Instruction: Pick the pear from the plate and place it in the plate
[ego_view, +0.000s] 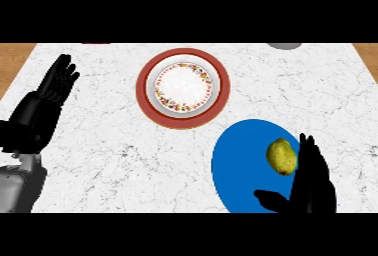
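A yellow-green pear (281, 156) lies on the right part of a blue plate (240, 165) near the counter's front. My right hand (312, 180) stands just right of the pear, fingers straight and thumb spread toward the lower left, open around nothing. Farther back sits a white plate with a speckled ring and a wide red rim (183, 87), holding nothing. My left hand (53, 87) rests open at the left side, fingers up.
The white marble counter (111, 150) has wooden edges at the far left and right. A grey round object (284, 45) peeks in at the back edge, and a dark red thing (94, 43) shows at the back left.
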